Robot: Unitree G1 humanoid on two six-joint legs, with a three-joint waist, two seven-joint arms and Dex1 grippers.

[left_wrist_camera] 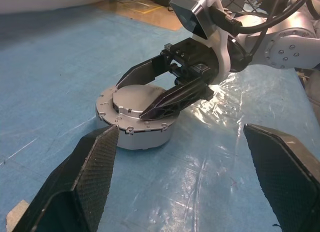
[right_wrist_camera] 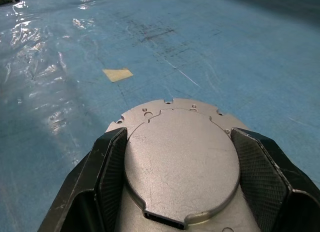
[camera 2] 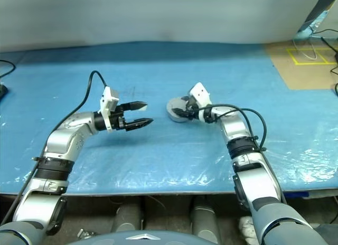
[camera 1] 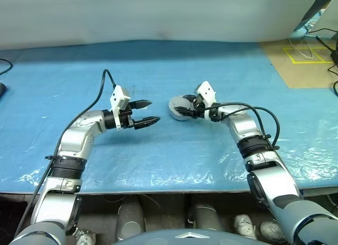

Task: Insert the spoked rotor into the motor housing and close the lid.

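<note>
Just right of centre frame, my right gripper (camera 1: pixel 186 111) grips the raised middle of the closed motor housing (left_wrist_camera: pixel 137 134), holding it above the sheet, left gripper (camera 1: pixel 149 112) hanging open beside it.

- I see the squat round silver metal motor housing (left_wrist_camera: pixel 142 134) held in my right gripper above the blue sheet, its side wall plain.
- The flat round grey metal lid (right_wrist_camera: pixel 181 159) sits level on top of it, closing it, with small screw holes around its stepped rim and a notch at one edge.
</note>
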